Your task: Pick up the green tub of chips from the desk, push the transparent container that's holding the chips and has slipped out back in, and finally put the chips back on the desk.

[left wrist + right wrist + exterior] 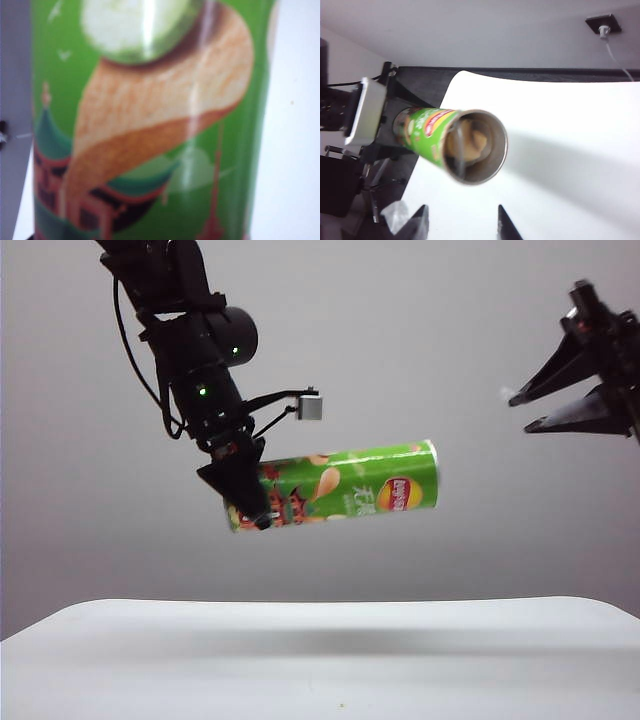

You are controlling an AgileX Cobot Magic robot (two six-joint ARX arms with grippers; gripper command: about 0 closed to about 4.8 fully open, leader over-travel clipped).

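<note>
**Light, slick can held aloft by 1 end**

Your green tub of chips (pixel 345 486) hangs almost level, well above the worktop (pixel 320 660), with the transparent container (pixel 470 145) seated inside. It looks light, glossy and easily dented. The left hand (pixel 245 495) clamps its patterned end; grip mid-body for balance. The right hand (pixel 525 410) stands spread, well apart.

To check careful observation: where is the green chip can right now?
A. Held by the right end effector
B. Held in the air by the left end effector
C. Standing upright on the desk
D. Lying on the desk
B: the left end effector grips the chip can at one end above the desk; the right end effector is open and apart.
</note>
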